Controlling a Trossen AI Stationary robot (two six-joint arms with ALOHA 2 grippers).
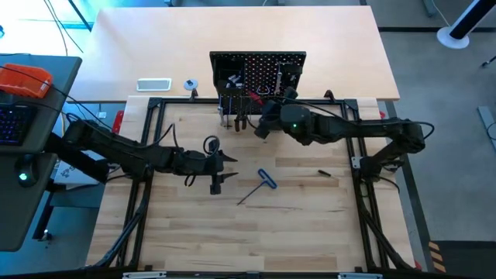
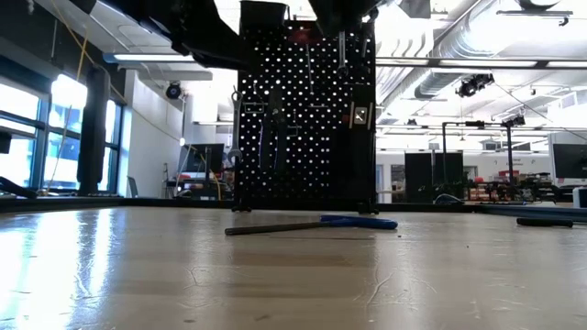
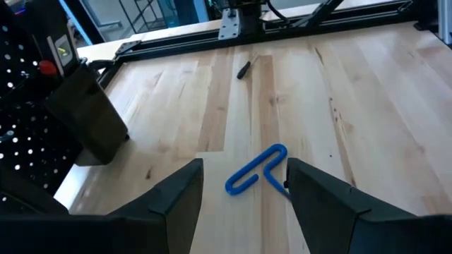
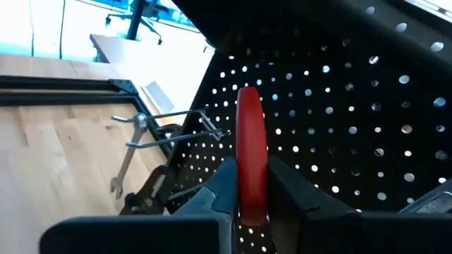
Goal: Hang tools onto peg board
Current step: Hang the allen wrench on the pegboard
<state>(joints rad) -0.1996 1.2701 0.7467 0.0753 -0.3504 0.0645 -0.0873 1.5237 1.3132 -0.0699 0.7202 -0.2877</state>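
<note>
We see the black peg board [image 1: 257, 77] standing upright at the table's [image 1: 310, 232] far edge. Our right tool [image 4: 248, 190] is up against its face, clamped on the red-handled screwdriver [image 4: 251, 152]. Our left tool [image 3: 244, 190] hovers with fingers apart, holding nothing, to the left of the blue-handled T hex key [image 3: 256, 169] lying mid-table. A silver wrench [image 4: 131, 152] hangs on a hook.

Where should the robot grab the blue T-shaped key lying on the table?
Probably the blue handle, from straight above. The key lies flat, and its thin shaft hugs the wood, while the thicker handle gives the open left gripper to its left something to pinch across.
</note>
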